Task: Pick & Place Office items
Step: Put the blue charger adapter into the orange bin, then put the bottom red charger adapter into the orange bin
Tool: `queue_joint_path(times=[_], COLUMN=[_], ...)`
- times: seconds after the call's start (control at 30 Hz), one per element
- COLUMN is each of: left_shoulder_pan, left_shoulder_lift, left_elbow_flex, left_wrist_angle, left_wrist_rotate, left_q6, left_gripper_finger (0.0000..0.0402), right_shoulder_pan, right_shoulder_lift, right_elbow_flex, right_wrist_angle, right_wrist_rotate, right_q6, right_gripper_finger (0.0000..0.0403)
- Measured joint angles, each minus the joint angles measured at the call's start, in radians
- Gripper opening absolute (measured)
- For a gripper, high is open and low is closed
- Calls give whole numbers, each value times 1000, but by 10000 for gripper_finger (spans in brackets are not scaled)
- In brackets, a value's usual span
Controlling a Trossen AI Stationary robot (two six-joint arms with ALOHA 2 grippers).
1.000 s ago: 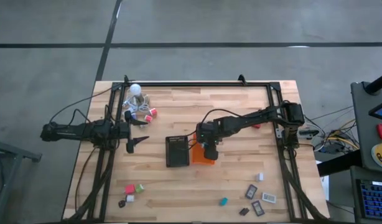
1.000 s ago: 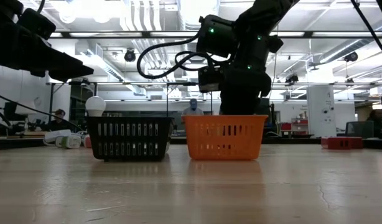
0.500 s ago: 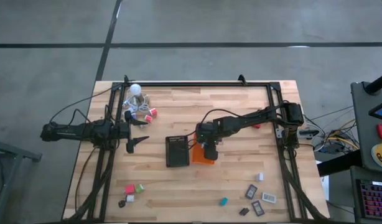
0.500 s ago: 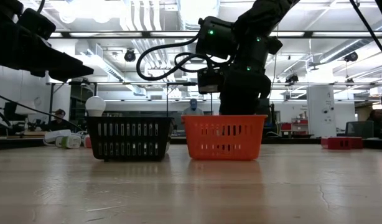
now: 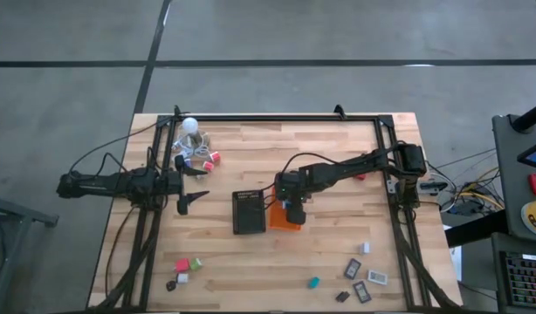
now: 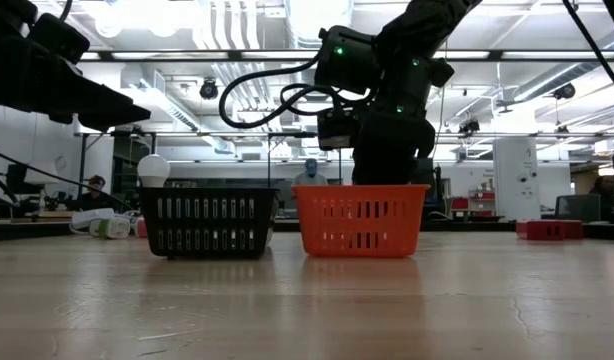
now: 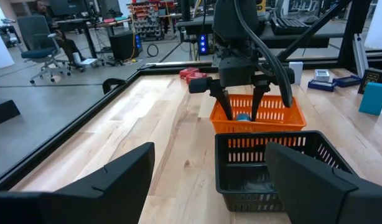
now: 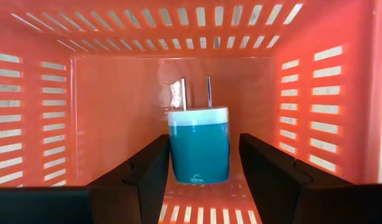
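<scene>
right pincer [image 8: 199, 163]: down inside the orange tray [image 8: 315, 93], fingers spread, a gap each side of the teal plug block [image 8: 199, 144] sitting on the tray floor, prongs up | left pincer [image 5: 195, 185]: spread wide, parked over the desk [image 5: 338, 253] left of the black tray [image 5: 248, 212]

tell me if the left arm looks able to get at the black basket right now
Probably yes: the left gripper hangs open beside the black basket with bare table between. The right gripper is busy down in the orange basket alongside, not blocking it.
</scene>
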Motion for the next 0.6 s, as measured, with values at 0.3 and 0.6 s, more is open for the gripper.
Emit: queue_joint_path(times=[0.3, 0.6], left_shoulder_pan=[0, 0], left_shoulder_lift=[0, 0], left_elbow_flex=[0, 0], left_wrist_angle=[0, 0], left_wrist_rotate=[0, 0], left_q6=[0, 0], left_gripper_finger=[310, 310], right_shoulder_pan=[0, -1], right_shoulder_lift=[-13, -62], right_elbow_flex=[12, 121], right_wrist_angle=[-3, -162], right_wrist_rotate=[0, 5], right_q6=[15, 12], right_gripper_finger=[192, 192])
